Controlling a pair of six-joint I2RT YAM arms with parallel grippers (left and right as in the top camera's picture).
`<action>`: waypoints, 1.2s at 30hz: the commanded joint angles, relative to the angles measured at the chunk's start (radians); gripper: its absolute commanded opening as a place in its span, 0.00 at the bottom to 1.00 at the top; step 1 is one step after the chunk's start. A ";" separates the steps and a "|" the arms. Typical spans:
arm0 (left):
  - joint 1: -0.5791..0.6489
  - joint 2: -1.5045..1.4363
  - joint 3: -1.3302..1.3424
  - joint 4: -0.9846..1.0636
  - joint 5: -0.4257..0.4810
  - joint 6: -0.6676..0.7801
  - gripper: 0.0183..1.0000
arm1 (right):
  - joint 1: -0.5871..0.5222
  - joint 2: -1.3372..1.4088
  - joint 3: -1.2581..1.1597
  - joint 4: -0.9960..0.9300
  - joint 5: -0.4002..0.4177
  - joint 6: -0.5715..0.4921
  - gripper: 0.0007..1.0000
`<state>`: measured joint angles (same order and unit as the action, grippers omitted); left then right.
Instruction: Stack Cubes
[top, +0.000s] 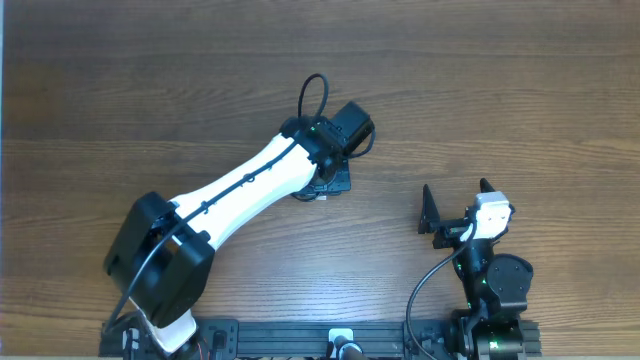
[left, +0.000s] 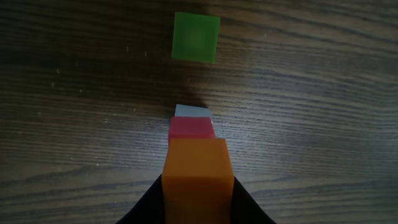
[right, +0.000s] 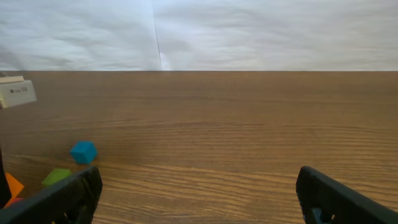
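CUBES GOING UP: At the middle of the table (top: 500, 80), the left gripper (left: 198, 202) pinches an orange cube (left: 198, 174) directly above a red cube (left: 191, 128), which sits on a grey cube (left: 191, 112). From here it cannot be told whether the orange one rests on the red one or hangs just clear of it. A green cube (left: 196, 37) lies on the wood a little apart from the pile, with a blue cube (right: 83, 152) near it. The right gripper (top: 455, 208) sits near its own base, well apart from the work, with its fingers spread and holding nothing.

The danger looks to lie in the letting-go. Seen from the wrist camera, the three cubes do not appear squarely lined up (some of that may be the angle of view). If the orange cube overhangs the red one, it could tip off once the fingers part. If it is let go above the red cube's top rather than on it, it would drop and could bounce. The fingers flank the cube closely, so an uneven opening or a sideways pull-away could drag the top cube or knock the pile over. A tumbling cube might also scatter the green one nearby.
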<state>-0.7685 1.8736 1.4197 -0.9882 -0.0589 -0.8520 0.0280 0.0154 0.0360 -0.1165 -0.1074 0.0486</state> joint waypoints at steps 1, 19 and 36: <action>-0.003 0.016 0.006 -0.005 0.011 0.015 0.04 | 0.006 -0.010 -0.008 0.003 -0.011 -0.002 0.99; -0.004 0.027 0.006 -0.016 0.018 0.015 0.04 | 0.006 -0.010 -0.008 0.003 -0.011 -0.002 0.99; -0.004 0.042 0.006 -0.015 0.017 0.015 0.06 | 0.006 -0.010 -0.008 0.003 -0.011 -0.002 0.99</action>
<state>-0.7692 1.8988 1.4193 -1.0027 -0.0509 -0.8520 0.0280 0.0154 0.0360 -0.1169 -0.1074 0.0483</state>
